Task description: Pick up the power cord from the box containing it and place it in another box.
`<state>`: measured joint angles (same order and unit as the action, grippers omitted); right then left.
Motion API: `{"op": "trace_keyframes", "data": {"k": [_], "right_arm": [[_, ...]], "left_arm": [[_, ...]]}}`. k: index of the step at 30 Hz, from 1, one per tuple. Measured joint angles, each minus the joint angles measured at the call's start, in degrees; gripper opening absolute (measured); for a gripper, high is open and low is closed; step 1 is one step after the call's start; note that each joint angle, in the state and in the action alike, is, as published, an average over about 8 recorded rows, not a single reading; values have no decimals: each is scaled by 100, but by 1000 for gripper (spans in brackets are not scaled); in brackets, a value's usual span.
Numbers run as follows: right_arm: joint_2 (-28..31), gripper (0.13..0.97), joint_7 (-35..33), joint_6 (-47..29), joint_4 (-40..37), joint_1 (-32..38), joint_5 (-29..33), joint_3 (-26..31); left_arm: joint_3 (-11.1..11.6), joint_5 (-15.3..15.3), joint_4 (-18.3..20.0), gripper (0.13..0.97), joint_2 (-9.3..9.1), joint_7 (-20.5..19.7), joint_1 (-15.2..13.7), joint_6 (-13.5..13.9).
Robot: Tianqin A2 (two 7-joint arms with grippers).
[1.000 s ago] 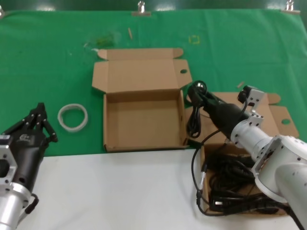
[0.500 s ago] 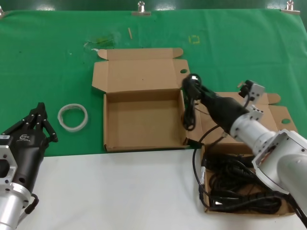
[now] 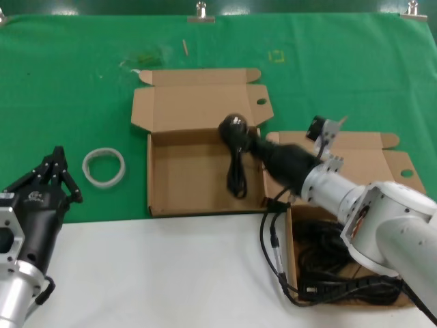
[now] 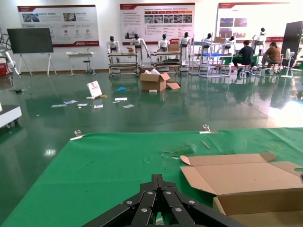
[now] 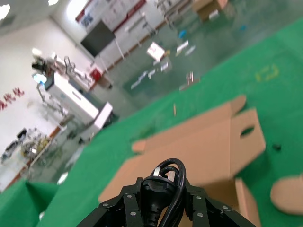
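Right now the right hand (image 3: 235, 130) is reaching across the middle of the desk (image 3: 136, 273) and hanging over the open tray of another box (image 3: 179, 179), near its far right corner. Its fingers (image 5: 129, 201) are clamped on the power cord (image 3: 236, 171) — the right wrist view is showing the black plug and a loop of cable pinched between them, with the box's raised lid and its round-holed flap beyond. From the hand the bundled cord is dangling down into the tray; whether its lower end is touching the cardboard floor I cannot tell.

Beside it, toward the robot's right, the box the cord came from is lying open, its tray partly hidden by the right arm and holding a tangle of more black cables (image 3: 341, 273) — the arm's own cable is hanging over its near left edge and the white part of the desk.

Meanwhile the left hand (image 3: 54, 174) is sitting parked at the near left over the green cloth (image 3: 68, 82), its fingers drawn together to a point and holding nothing. Just beyond it a white ring (image 3: 104, 167) is lying flat on the cloth, apart from both boxes.
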<state>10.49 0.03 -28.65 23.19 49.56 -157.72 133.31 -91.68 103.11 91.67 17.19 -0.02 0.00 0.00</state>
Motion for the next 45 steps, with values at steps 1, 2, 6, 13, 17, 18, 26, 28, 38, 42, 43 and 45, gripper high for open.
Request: {"op": "trace_keyframes", "data": {"k": [1, 2, 6, 13, 17, 18, 26, 28, 38, 42, 43, 45], "right_arm": [[0, 308, 56, 21, 10, 0, 0, 84], [0, 308, 115, 43, 19, 1, -1, 172], [0, 308, 351, 143, 59, 12, -1, 530], [0, 308, 588, 256, 117, 57, -1, 908], [0, 322, 637, 280, 131, 70, -1, 987], [0, 328, 640, 283, 131, 72, -1, 994], [0, 393, 273, 228, 28, 96, -1, 737], [0, 422, 70, 193, -13, 99, -1, 586], [1, 596, -1486, -379, 164, -76, 23, -682], [2, 665, -2199, -986, 677, -374, 102, -1480], [1, 685, -2359, -1162, 837, -472, 117, -1655], [4, 727, -2644, -1546, 1205, -701, 129, -1956]], "left_arm": [[0, 0, 0, 140, 0, 0, 0, 0], [0, 0, 0, 140, 0, 0, 0, 0], [0, 0, 0, 140, 0, 0, 0, 0], [0, 0, 0, 140, 0, 0, 0, 0], [0, 0, 0, 140, 0, 0, 0, 0], [0, 0, 0, 140, 0, 0, 0, 0], [0, 0, 0, 140, 0, 0, 0, 0], [0, 0, 0, 140, 0, 0, 0, 0], [0, 0, 0, 140, 0, 0, 0, 0], [0, 0, 0, 140, 0, 0, 0, 0], [0, 0, 0, 140, 0, 0, 0, 0], [0, 0, 0, 140, 0, 0, 0, 0]]}}
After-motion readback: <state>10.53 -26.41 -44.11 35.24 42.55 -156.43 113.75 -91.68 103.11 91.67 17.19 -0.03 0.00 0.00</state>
